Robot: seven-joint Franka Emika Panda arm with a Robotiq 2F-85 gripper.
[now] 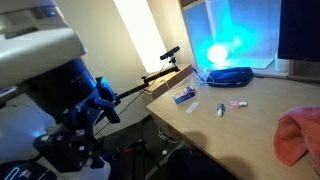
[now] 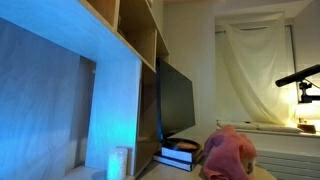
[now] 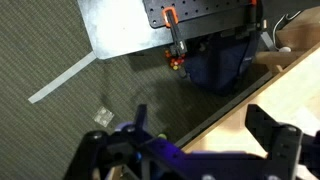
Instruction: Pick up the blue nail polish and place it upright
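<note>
Black end effector (image 3: pixel 195 132) spread wide, empty; over carpet (image 3: pixel 60 120).

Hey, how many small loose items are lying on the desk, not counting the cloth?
4, seen in an exterior view: a blue item near the desk's edge, a white strip next to it, a small dark item mid-desk, and a pinkish item just beyond it. The pink cloth may hide more.

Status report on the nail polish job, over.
Tool open, empty, off the table. Blue nail polish lying flat, untouched. Pink cloth aside, not blocking.
</note>
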